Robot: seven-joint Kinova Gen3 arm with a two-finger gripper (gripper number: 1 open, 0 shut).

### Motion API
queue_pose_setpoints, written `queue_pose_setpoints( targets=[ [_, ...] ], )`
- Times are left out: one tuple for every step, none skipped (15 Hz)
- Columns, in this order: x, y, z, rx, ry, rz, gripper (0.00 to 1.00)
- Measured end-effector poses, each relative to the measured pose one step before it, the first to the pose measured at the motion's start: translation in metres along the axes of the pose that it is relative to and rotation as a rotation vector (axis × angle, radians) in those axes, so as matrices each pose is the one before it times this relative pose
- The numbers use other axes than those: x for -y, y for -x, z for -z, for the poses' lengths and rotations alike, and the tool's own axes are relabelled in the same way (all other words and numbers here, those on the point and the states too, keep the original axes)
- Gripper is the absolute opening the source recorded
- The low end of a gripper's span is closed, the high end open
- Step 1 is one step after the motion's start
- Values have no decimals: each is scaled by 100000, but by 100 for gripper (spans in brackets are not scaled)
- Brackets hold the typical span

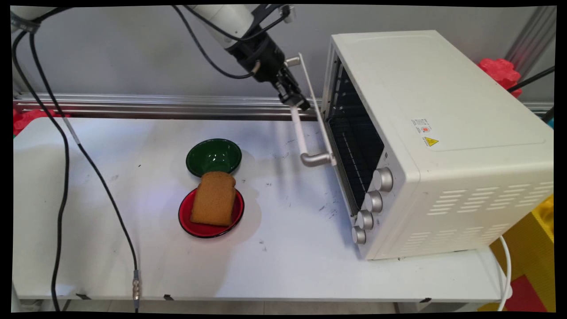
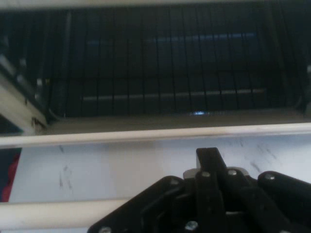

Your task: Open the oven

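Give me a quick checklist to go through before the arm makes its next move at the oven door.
1. Black two-finger gripper on the white bar handle of the white toaster oven's door: ok, the fingers are closed around the bar.
2. Door partly open: ok, it stands tilted away from the oven front.
3. Wire rack inside the oven bare: ok, nothing lies on it.
4. Brown slice of bread resting on the red plate: ok.
5. Green bowl out of the door's swing: ok, probably, since it sits well left of the handle.
6. Hanging black cables free of the door: ok.
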Motion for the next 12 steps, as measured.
queue_pose_setpoints(
  targets=[
    [8,524,174,782,141,23,0],
    [25,624,156,910,235,1,0],
    [34,620,131,860,230,-79,0],
    [22,535,100,688,196,-102,0],
    [5,350,68,344,149,-100,0],
    [25,530,84,467,205,-131,0],
    [34,626,45,440,297,-141,0],
    [47,617,26,240,263,-162,0],
    [39,489,-24,146,287,-249,0],
    [24,342,-27,27,175,-126,0],
    [25,550,-27,20,221,-174,0],
    [47,579,-152,-99,266,-292,0]
  ],
)
